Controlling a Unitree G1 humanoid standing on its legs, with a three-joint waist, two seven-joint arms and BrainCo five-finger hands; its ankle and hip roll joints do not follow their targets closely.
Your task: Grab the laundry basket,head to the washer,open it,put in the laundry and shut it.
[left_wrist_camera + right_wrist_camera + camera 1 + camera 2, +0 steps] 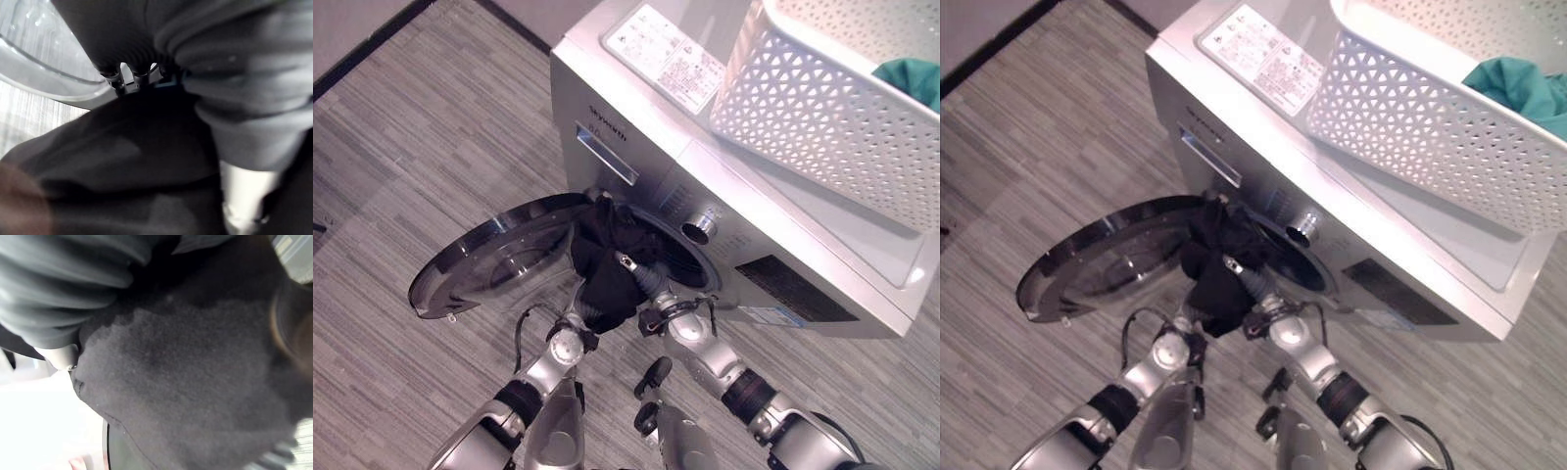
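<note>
both hands [607, 284] are buried in the black garment [1219, 274] at the washer [783, 245] mouth, grip unclear; cloth sagging over the near rim could snag the door [494, 259].

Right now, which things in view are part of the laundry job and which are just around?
Job:
silver front-loading washer
its open round glass door
black garment at the opening
white perforated plastic basket
teal cloth inside it

Around:
grey striped floor

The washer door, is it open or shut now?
Open: the washer door is swung out wide, and a black garment hangs at the drum opening.
</note>
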